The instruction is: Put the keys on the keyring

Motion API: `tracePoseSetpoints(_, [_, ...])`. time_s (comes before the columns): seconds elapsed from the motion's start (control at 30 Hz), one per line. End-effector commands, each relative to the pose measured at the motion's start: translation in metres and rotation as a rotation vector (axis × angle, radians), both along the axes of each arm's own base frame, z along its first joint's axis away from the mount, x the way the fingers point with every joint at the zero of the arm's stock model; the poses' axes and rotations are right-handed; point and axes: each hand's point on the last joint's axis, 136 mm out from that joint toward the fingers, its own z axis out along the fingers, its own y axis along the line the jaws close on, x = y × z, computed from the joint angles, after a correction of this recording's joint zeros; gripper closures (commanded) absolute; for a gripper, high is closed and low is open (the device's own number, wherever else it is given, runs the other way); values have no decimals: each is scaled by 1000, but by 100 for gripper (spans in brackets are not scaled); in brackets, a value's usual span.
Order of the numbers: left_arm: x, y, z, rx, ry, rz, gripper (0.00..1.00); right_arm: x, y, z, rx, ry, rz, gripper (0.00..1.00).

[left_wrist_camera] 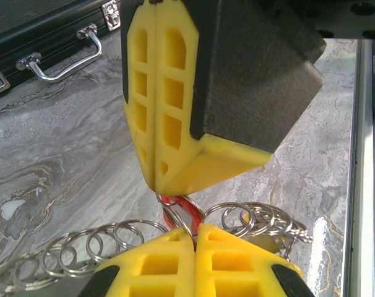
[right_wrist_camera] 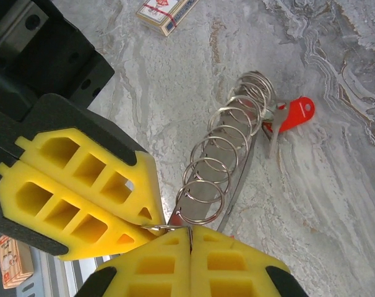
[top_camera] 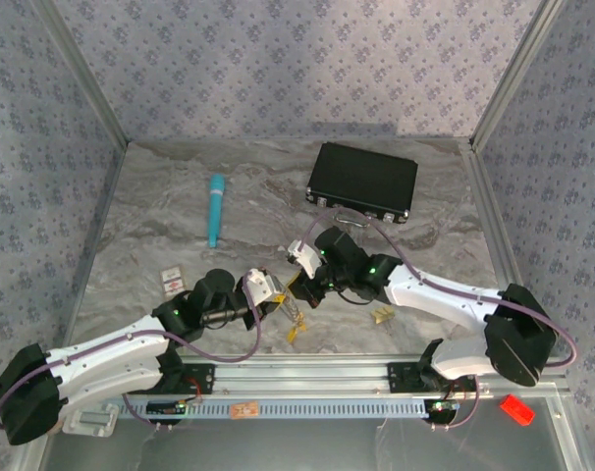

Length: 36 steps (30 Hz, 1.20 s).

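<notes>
My two grippers meet tip to tip above the table's near middle, the left gripper (top_camera: 278, 292) facing the right gripper (top_camera: 307, 283). In the right wrist view the left gripper is shut on the keyring (right_wrist_camera: 238, 182), a long thin wire loop strung with several small split rings. A red-tagged key (right_wrist_camera: 297, 114) hangs at its far end. In the left wrist view the right gripper is shut on another red-tagged key (left_wrist_camera: 186, 209), right at the left gripper's fingertips. Yellow-tagged keys (top_camera: 296, 324) dangle below the grippers.
A loose yellow-tagged key (top_camera: 381, 315) lies on the marble right of the grippers. A black case (top_camera: 364, 182) sits at the back, a teal tube (top_camera: 216, 209) at back left, a small box (top_camera: 172, 280) by the left arm. A metal rail (top_camera: 376, 378) runs along the near edge.
</notes>
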Motion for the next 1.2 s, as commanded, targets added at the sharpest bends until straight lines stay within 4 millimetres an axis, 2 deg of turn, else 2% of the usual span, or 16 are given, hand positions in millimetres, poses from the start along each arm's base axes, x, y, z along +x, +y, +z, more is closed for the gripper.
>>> tracePoseSetpoints(0.0, [-5,-11,19,-56,-47,-52,100,9,1,-3,-24,19,-49,100])
tracePoseSetpoints(0.4, [-2,-8,17,-56,-64,-31,100,7,2,-3,-8,57,-53,100])
tracePoseSetpoints(0.57, [-1,-5,15,-71,-55,-3,100,3,-6,2,14,28,-41,100])
tracePoseSetpoints(0.7, [0,-4,13,-96,7,30,100,6,-24,10,26,-165,-34,100])
tracePoseSetpoints(0.83, [2,-5,16,-134,85,67,100,9,-33,28,44,-436,38,100])
tracePoseSetpoints(0.97, [4,-5,23,-180,155,99,100,8,-30,36,8,-642,160,100])
tracePoseSetpoints(1.17, [5,-7,30,-230,236,107,100,5,-18,38,11,-721,265,100])
